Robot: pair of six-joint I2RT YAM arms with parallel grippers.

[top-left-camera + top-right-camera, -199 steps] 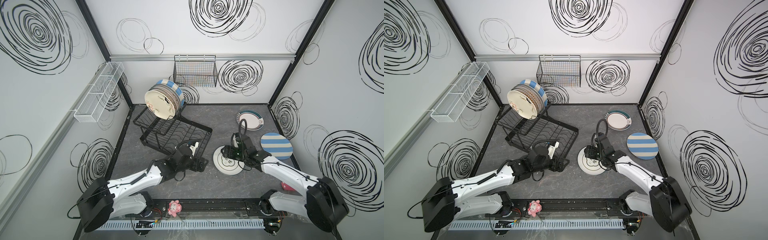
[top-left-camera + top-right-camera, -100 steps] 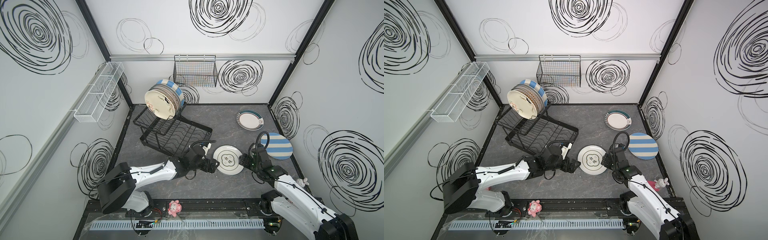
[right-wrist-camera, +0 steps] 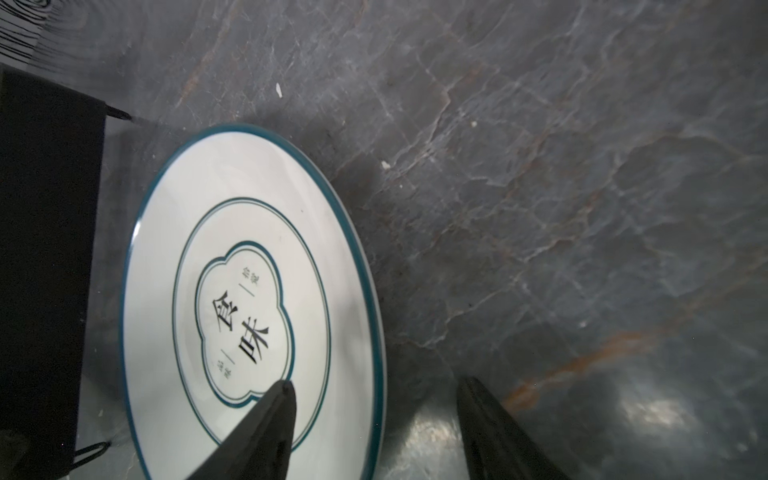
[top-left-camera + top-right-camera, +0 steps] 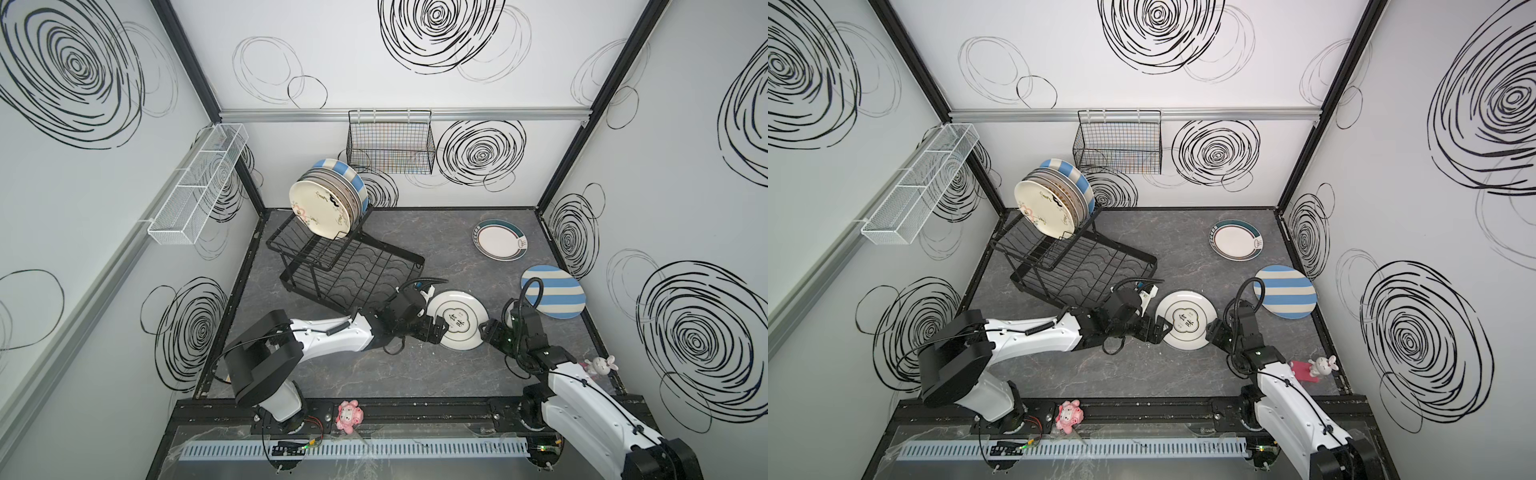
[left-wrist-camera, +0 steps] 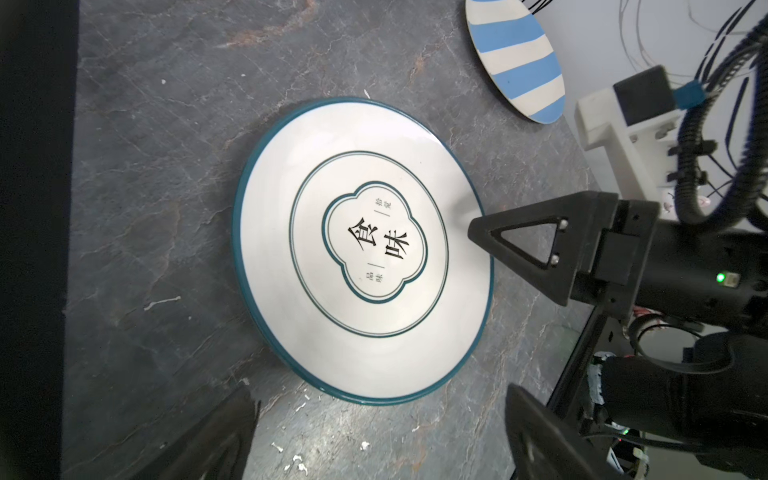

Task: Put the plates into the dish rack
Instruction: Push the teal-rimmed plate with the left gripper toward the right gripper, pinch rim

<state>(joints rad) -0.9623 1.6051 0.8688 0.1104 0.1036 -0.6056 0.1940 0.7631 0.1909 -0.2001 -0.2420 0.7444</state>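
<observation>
Plate (image 4: 456, 319): face-up on tabletop (image 4: 374, 374), lying between both hands.
Right hand (image 3: 376, 386): open, fingers (image 3: 266, 424) astride plate's rim, nearer.
Left hand (image 5: 382, 399): open, just short of opposite rim.

FREE: I see bare table (image 4: 446, 245) between dish rack (image 4: 353, 270) and teal-rim plate (image 4: 498, 240) | BLOCKED: left gripper (image 4: 438, 330) and right gripper (image 4: 485, 332) flank the lettered plate (image 4: 457, 320) on opposite rims | TIGHT: striped plate (image 4: 557, 297) lies near my right arm (image 4: 536, 332), by the wall (image 4: 665, 208)
</observation>
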